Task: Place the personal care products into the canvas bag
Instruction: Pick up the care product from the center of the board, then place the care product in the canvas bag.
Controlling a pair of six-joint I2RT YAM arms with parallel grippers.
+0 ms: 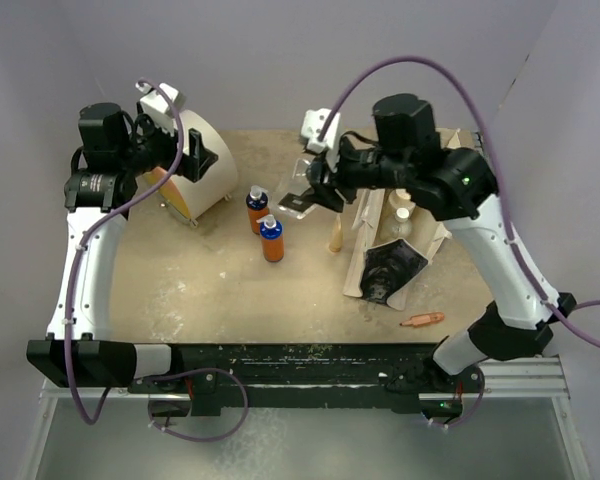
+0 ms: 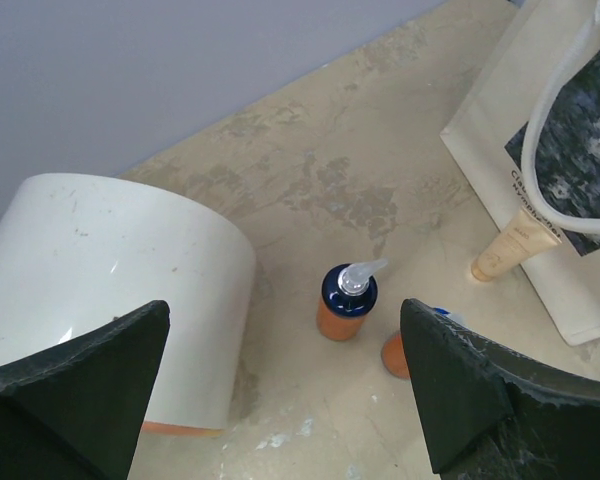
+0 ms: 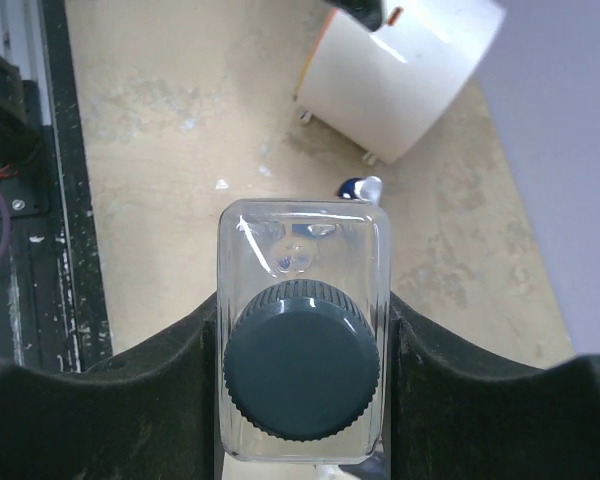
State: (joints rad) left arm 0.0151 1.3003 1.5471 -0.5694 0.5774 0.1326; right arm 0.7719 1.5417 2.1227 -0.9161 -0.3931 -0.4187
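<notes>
stick: orange pen-like stick lies flat on the surface, nearest my bases and just near-right of the bag.
bag: canvas bag is on the right half, with its dark printed panel on the side toward my bases. A few pale bottles show inside its mouth; I can't tell which ones.
orange pair: two orange bottles with blue caps stand upright mid-surface, close together and left of the bag. Neither is in the bag.
cone: tan cone sits between the orange pair and the bag. In the left wrist view it stands upright near the bag's side.
right pincer: my right pincer is clamped on a clear squarish bottle, one finger on each flat side and the black cap toward the wrist camera. The bottle is held up off the surface, between the orange pair and the bag, not in the bag.
drum: cream drum with an orange face lies on its side at far left.
left pincer: my left pincer is spread wide and holds nothing. It hangs over the drum's right edge, with the orange pair in sight between the fingers.
</notes>
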